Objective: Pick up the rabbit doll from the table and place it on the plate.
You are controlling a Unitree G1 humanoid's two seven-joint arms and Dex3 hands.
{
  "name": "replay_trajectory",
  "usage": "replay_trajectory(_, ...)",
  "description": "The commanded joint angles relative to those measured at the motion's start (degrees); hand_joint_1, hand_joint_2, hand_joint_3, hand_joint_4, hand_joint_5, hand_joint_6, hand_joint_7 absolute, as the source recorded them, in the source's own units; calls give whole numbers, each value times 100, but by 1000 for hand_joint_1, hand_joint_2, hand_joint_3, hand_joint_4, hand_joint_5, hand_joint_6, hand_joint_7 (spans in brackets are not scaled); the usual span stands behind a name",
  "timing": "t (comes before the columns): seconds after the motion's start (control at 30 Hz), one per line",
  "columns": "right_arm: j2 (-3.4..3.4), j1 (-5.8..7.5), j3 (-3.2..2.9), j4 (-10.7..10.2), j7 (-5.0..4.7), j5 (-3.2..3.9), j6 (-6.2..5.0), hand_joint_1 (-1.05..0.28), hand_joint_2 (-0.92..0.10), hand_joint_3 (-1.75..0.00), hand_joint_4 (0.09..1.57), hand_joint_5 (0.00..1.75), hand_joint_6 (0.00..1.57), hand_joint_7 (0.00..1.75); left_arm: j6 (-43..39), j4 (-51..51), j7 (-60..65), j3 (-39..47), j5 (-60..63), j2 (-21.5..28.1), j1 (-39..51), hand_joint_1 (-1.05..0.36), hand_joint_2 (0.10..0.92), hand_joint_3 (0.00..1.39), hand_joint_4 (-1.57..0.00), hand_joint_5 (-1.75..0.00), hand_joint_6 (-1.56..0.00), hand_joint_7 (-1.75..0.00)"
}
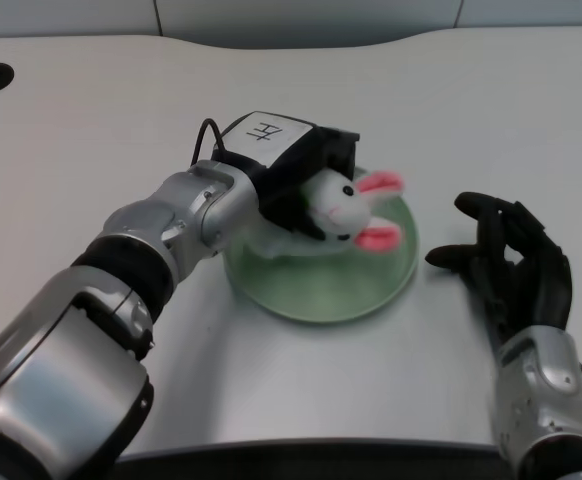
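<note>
Left hand holding the rabbit doll over the green plate.

The left hand (pixel 296 180) is wrapped around the rabbit doll (pixel 343 210), its black fingers clasping the white body while the doll's head and pink-lined ears jut out past the fingers toward the robot's right. A white label with a dark mark sits on the back of the hand. Directly beneath the hand and doll lies the green plate (pixel 316 290), its near rim showing below them; whether the doll touches the plate cannot be told. Beyond the plate, well to the hand's right, the right hand (pixel 511 265) rests on the white table (pixel 271 380).
</note>
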Motion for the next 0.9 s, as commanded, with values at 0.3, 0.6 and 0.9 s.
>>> replay_trajectory(0.3, 53, 18, 38, -74, -96, -20, 122, -406, -921, -416, 734, 1317, 663, 973, 74, -188, -812, -257, 202, 232, -205, -995, 918, 81, -157, -176, -236, -55)
replay_trajectory(0.6, 37, -22, 6, 10, 41, 48, 110, -403, -921, -453, 732, 1324, 653, 972, -5, -398, -1017, -212, 154, 346, -234, -1048, 921, 206, 1, 1, 1, 1)
replay_trajectory(0.9, 40, -45, -6, 50, 31, 26, 67, -420, -921, -414, 752, 1314, 653, 985, -202, -939, -1214, 203, -230, 784, -40, -1036, 921, 195, 1, 1, 1, 1)
